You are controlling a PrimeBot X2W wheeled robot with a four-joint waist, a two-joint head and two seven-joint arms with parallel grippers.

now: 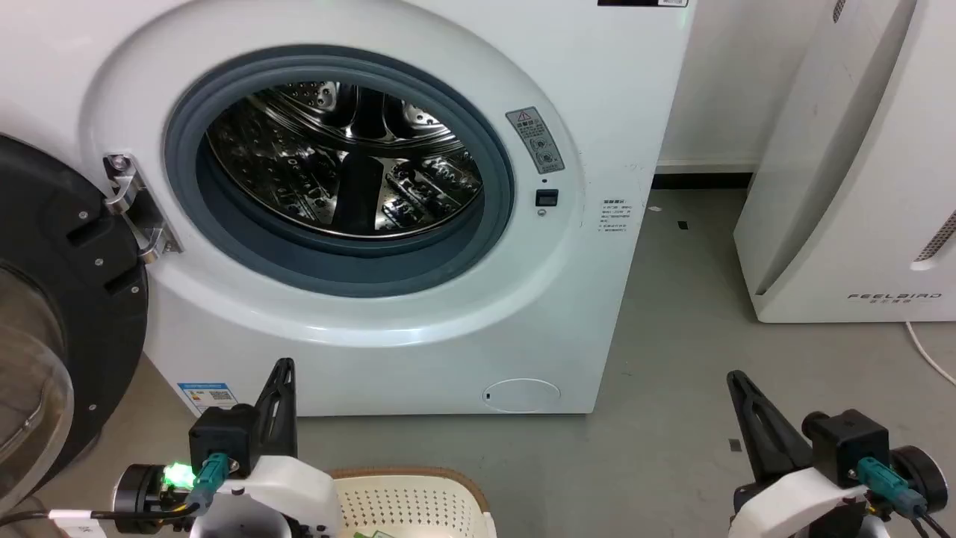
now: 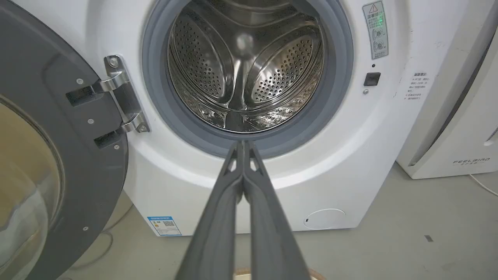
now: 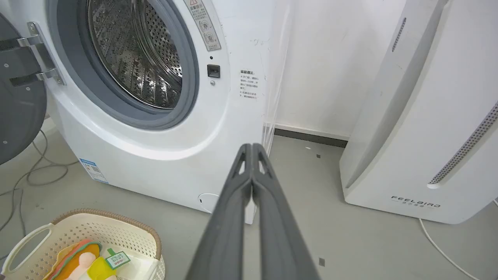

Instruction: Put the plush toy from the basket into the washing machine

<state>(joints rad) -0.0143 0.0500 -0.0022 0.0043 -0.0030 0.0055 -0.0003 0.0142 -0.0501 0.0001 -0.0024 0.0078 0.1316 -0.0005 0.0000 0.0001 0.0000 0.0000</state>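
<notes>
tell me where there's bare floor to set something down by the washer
Bare floor lies between the washing machine and the FEELBIRD appliance, running forward to the right of the basket. The left side is crowded: the open door stands out there, with cables on the floor near it.

Shiny steel drum (image 2: 272,70); matt rubber gasket (image 2: 153,77); perforated plastic basket (image 3: 97,233); toy (image 3: 76,258) seemingly plush.

Bright, even indoor light covers the large white front-loading washing machine (image 1: 418,359), leaving only soft shadows on the grey floor (image 1: 672,433) right of it. Its shiny perforated steel drum (image 2: 245,70) glints (brightest deep inside), and both wrist views bow the machine's straight edges.
</notes>
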